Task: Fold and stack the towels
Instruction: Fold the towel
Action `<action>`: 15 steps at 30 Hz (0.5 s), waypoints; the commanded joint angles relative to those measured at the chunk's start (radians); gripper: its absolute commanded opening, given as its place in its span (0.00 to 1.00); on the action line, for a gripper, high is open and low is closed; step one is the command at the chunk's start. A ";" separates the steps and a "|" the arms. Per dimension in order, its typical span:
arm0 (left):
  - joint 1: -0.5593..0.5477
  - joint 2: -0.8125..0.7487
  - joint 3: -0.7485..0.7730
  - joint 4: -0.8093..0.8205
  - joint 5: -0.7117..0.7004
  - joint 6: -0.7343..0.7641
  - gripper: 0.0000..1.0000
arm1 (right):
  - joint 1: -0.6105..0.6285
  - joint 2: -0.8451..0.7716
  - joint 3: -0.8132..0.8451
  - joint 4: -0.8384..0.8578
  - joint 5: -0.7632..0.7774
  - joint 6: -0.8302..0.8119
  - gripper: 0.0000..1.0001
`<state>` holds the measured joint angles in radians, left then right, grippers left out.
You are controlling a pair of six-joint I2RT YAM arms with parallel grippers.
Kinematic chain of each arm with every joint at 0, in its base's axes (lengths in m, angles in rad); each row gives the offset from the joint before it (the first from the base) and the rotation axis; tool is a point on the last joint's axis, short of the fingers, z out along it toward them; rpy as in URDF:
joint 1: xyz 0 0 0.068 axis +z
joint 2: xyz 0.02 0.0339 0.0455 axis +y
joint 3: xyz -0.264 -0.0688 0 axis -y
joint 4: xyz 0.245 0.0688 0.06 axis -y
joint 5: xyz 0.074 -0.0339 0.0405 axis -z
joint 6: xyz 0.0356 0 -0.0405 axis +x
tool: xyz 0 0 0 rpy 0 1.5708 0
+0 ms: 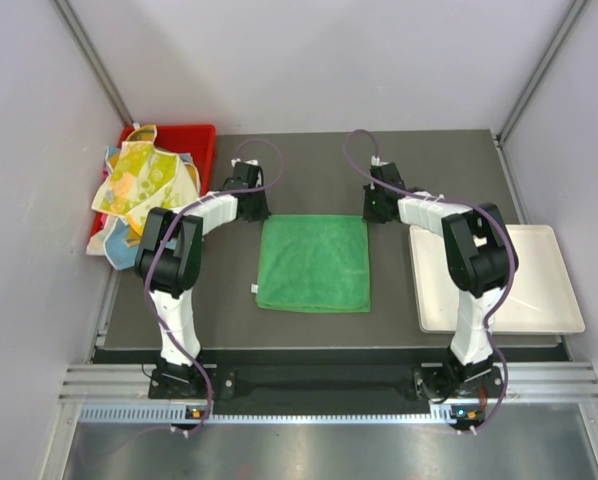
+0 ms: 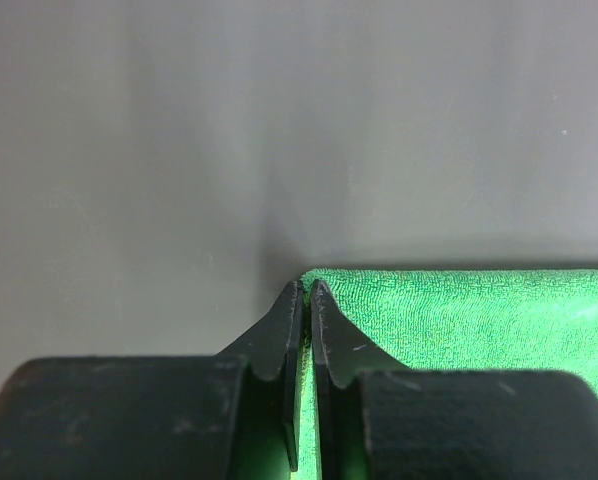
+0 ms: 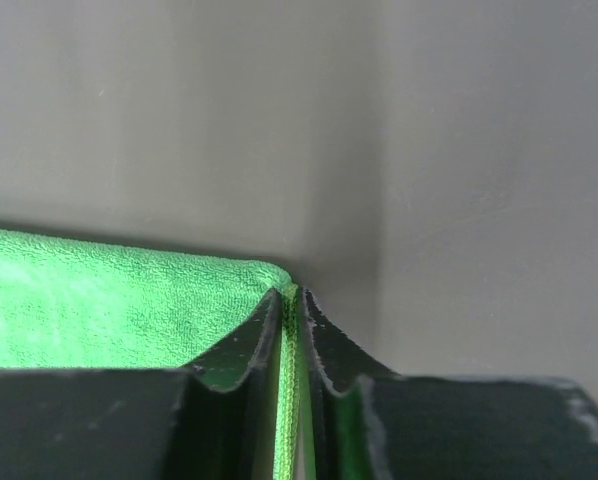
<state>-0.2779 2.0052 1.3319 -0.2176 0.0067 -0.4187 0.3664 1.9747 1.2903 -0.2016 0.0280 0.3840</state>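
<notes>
A plain green towel [image 1: 313, 262] lies spread flat in the middle of the dark mat. My left gripper [image 1: 255, 212] is at its far left corner, and in the left wrist view [image 2: 307, 288] its jaws are shut on that corner of the green towel [image 2: 479, 320]. My right gripper [image 1: 375, 212] is at the far right corner, with jaws [image 3: 291, 294] pinched on the hem of the green towel [image 3: 109, 300]. More towels, yellow patterned ones [image 1: 144, 180], are heaped in and over the red bin [image 1: 184, 140] at the far left.
A white flat tray [image 1: 539, 290] lies on the right side of the mat, beside the right arm. The red bin stands at the mat's far left corner. Grey walls close in the back and both sides.
</notes>
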 commanded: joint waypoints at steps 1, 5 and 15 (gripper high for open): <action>0.013 0.018 0.021 0.011 -0.053 -0.002 0.00 | 0.008 -0.022 0.007 0.034 0.006 -0.023 0.05; 0.016 0.012 0.035 0.059 -0.070 -0.008 0.00 | 0.003 -0.031 0.018 0.056 0.016 -0.039 0.00; 0.032 0.059 0.200 0.210 -0.100 0.027 0.00 | -0.033 -0.028 0.109 0.177 0.024 -0.071 0.00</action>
<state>-0.2634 2.0548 1.4551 -0.1272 -0.0460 -0.4156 0.3588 1.9743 1.3373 -0.1314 0.0338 0.3416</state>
